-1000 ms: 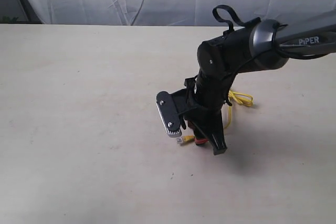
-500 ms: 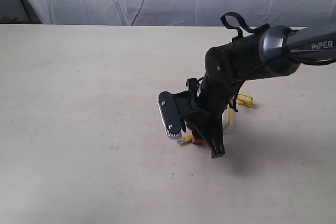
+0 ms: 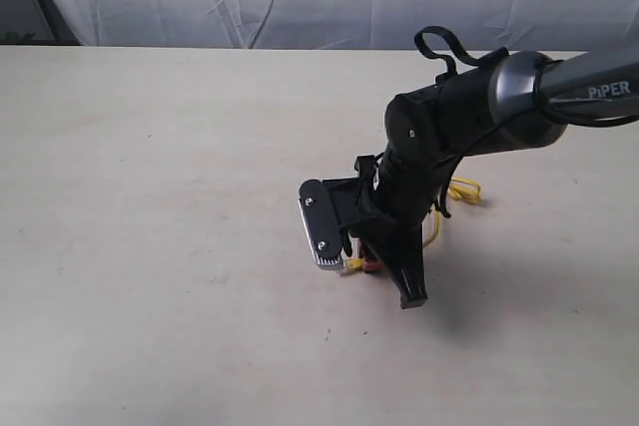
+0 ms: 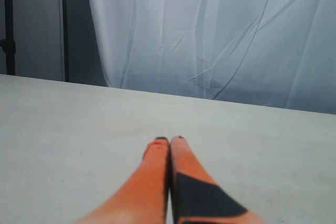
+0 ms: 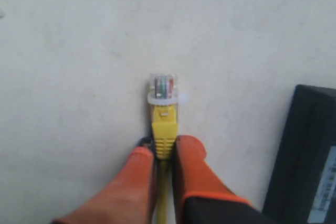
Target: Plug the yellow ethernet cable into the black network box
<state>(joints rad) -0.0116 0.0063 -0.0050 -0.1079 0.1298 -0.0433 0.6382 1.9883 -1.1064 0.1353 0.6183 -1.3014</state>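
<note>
Looking through the right wrist camera, I see the right gripper (image 5: 164,150) pinched nearly closed on the yellow ethernet cable (image 5: 164,128), just behind its clear plug (image 5: 163,87). The plug points away from the fingers, over the bare table (image 5: 68,51). The black network box (image 5: 307,150) lies close beside it, not touching the plug. My left gripper (image 4: 169,141) has its fingers pressed together with nothing between them.

I'm seeing matt, mottled tabletop (image 3: 150,197); yellow ethernet cable (image 5: 164,127) showing glossy clear-plastic plug; black network box (image 5: 304,150) looking matt plastic; pads (image 5: 135,179) on my right end effector (image 5: 165,148) looking matt orange.
</note>
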